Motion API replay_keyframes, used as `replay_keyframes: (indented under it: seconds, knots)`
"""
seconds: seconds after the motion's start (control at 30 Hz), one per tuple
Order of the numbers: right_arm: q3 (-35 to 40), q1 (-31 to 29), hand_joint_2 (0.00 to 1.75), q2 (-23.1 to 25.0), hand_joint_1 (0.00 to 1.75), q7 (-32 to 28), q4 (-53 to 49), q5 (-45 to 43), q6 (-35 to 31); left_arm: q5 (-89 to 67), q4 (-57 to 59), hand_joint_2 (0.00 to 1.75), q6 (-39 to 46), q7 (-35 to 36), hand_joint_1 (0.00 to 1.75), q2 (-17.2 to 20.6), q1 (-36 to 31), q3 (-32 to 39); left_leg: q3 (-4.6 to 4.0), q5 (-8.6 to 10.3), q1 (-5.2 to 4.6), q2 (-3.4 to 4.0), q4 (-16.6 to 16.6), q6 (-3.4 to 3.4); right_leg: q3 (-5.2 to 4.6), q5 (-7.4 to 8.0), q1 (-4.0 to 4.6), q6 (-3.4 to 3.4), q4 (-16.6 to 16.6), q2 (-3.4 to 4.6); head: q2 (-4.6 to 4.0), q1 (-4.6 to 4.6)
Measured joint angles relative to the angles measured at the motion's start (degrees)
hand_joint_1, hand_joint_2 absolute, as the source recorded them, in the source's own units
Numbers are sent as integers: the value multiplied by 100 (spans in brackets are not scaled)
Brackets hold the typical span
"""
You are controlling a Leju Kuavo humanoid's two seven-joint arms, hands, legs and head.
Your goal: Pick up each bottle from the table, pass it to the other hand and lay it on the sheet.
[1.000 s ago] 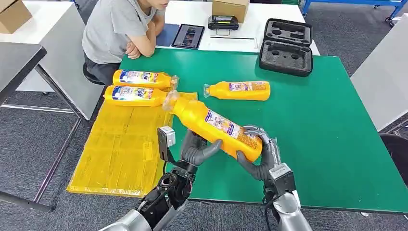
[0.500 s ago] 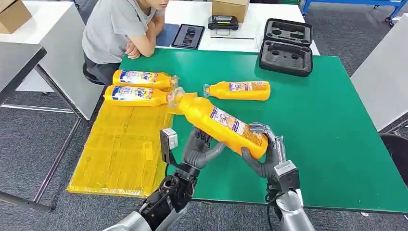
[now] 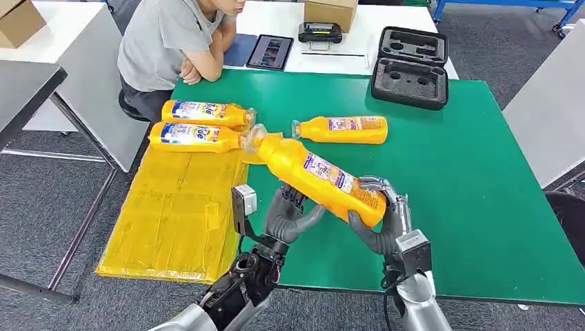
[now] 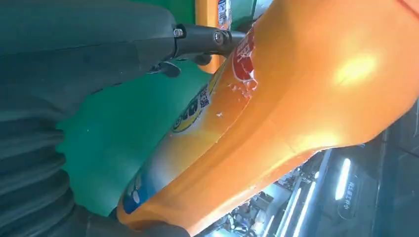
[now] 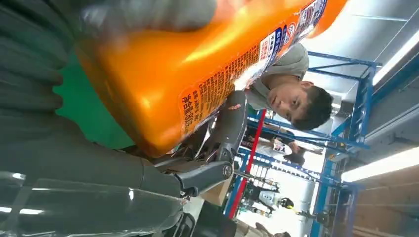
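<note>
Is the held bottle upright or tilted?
Tilted. The bottle slants above the table, cap toward the sheet, base in the right hand, left hand under its middle.

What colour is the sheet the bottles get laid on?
Yellow; the sheet shows best in the head view.

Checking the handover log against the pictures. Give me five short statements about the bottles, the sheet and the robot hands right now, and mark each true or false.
1. The right robot hand holds the base end of the raised bottle. True.
2. Two bottles lie side by side at the far end of the yellow sheet. True.
3. The lone bottle on the green table stands upright. False: it lies on its side.
4. The raised bottle's cap points toward the black case. False: it points toward the sheet.
5. The left robot hand rests flat on the sheet. False: it is up at the raised bottle's middle.
</note>
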Motion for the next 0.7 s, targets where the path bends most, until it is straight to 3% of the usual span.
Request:
replay_keyframes:
  seconds: [0.3, 0.7]
  knots:
    - [66, 71, 175, 50, 152, 0, 48, 13, 116, 96, -2, 175, 35, 0, 0, 0, -7, -52, 0, 0, 0, 0, 0, 0, 0, 0, 0, 0, 0, 0, 0, 0]
    - [144, 52, 175, 50, 152, 0, 127, -72, 114, 74, -35, 175, 66, 0, 0, 0, -8, -28, 0, 0, 0, 0, 0, 0, 0, 0, 0, 0, 0, 0, 0, 0]
